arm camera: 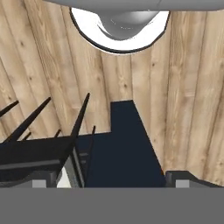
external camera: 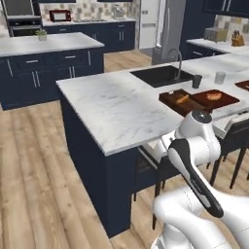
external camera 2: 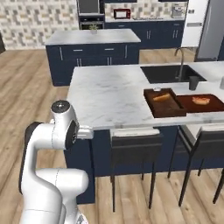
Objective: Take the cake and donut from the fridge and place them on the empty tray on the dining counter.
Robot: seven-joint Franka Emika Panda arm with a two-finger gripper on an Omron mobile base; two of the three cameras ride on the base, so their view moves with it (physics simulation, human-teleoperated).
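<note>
Holding orange food: left tray (external camera 2: 162,104) | holding pastry: right tray (external camera 2: 205,103) | jaws: apart, empty

Fridge (external camera: 168,29) cut off at top.

The white arm is folded low and close to its base, and the claw (arm camera: 113,179) points down with its fingers spread wide, holding nothing.

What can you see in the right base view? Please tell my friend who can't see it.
A long white marble dining counter on a dark navy base holds two reddish-brown trays, each with orange food on it, beside a black sink. Dark stools stand along its near side. The robot's white arm rises at the lower left over a wood floor.
</note>
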